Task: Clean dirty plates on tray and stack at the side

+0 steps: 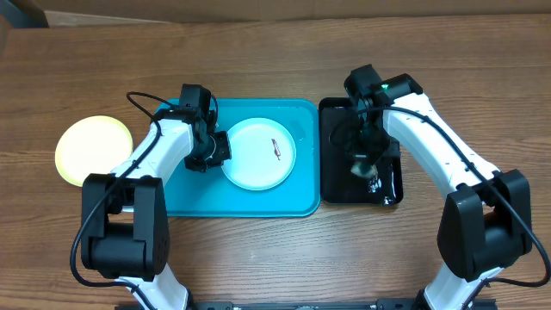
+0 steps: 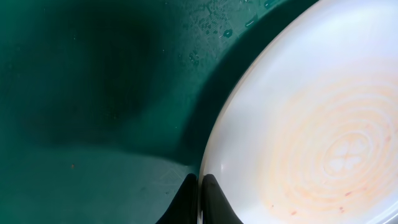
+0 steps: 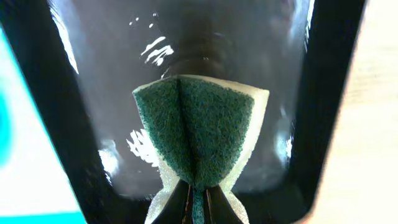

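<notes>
Turquoise plastic tray (image 1: 258,205) sits mid-frame in the overhead view. It carries a white plate (image 1: 258,155) with a small reddish-brown smear (image 1: 276,148) right of its centre. The left gripper (image 2: 199,200) has its fingers pinched together on that plate's left rim. Its wrist view cuts the plate off at the right and bottom edges and shows faint orange rings on the surface. A yellow-green plate (image 1: 93,149) lies on the wooden table (image 1: 275,52) at far left, apart from the tray. The right gripper (image 3: 198,208) hangs over the glossy black tray (image 3: 74,112), fingers clamped on a folded green-and-white sponge (image 3: 199,130). Bright glints on the black tray may be water.
</notes>
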You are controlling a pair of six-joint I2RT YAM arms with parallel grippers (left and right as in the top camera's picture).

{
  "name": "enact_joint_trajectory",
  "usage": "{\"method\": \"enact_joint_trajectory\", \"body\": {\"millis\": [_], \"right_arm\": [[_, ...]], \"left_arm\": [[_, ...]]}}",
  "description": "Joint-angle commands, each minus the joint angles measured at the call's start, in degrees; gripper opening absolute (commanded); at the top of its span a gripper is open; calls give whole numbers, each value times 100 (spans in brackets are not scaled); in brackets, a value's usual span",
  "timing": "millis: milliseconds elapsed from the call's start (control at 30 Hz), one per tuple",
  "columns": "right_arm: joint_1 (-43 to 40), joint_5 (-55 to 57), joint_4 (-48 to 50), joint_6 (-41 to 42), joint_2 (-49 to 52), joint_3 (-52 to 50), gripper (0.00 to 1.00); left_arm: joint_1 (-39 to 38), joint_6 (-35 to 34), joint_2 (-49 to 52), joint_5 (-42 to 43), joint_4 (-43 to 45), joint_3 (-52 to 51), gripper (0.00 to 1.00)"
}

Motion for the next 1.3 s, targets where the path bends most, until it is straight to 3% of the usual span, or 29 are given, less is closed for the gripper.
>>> {"method": "enact_joint_trajectory", "body": {"millis": [0,167,1000,1267], "right_arm": [[-31,72,278,-13,-39,-4,4],[-31,90,568,-11,-37,-7,4],[2,90,717,-79,-37,-7,4],[55,-1228,922,-391,-37,-7,4]], "left_arm": [[13,55,46,-83,-31,90,4],[13,55,46,-83,-20,90,8],[13,94,46,-81,42,90,4],[13,92,46,-81,59,90,4]]}}
